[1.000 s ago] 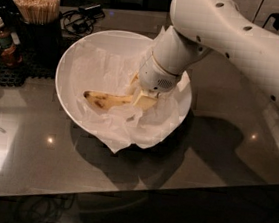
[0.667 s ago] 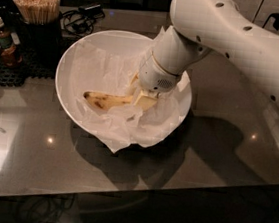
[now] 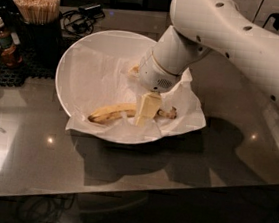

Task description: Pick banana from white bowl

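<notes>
The white bowl [image 3: 74, 51] stands on the grey counter at the centre of the camera view, lined with crinkled white paper [image 3: 189, 120]. The banana [image 3: 110, 113], yellow with a dark stem end pointing right, lies in the front part of the bowl on the paper. My gripper [image 3: 146, 113] reaches down into the bowl from the upper right and sits at the banana's middle, touching or nearly touching it. The white arm hides the back right of the bowl.
A dark cup of wooden sticks [image 3: 38, 9] and a small brown bottle [image 3: 4, 40] stand on a black mat [image 3: 13, 71] at the far left. Cables [image 3: 82, 19] lie behind the bowl. The counter's front edge [image 3: 120, 194] runs across below.
The gripper has opened wider. The banana and the paper have shifted toward the front of the bowl.
</notes>
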### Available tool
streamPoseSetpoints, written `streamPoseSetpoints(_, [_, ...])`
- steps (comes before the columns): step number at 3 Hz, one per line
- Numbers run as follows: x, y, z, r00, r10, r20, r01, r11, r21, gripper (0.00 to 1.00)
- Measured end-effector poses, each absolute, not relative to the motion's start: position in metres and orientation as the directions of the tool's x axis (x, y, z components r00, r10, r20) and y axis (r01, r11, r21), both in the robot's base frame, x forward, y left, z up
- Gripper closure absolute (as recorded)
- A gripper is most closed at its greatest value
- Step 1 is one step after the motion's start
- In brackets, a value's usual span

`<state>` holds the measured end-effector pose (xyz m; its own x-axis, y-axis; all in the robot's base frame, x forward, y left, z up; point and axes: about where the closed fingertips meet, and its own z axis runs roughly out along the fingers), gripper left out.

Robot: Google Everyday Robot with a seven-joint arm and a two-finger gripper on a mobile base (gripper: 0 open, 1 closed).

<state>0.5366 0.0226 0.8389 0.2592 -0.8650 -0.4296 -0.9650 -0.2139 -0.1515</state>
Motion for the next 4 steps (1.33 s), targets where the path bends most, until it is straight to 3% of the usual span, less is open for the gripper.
streamPoseSetpoints(2, [0.535, 0.022, 0.844, 0.263, -0.867, -0.424, -0.964, -0.216, -0.156, 0.11])
streamPoseSetpoints(3, [0.533, 0.021, 0.852, 0.269, -0.867, -0.42, -0.962, -0.224, -0.154, 0.22])
streamPoseSetpoints(4, [0.524, 0.023, 0.864, 0.28, -0.859, -0.429, -0.96, -0.243, -0.139, 0.39])
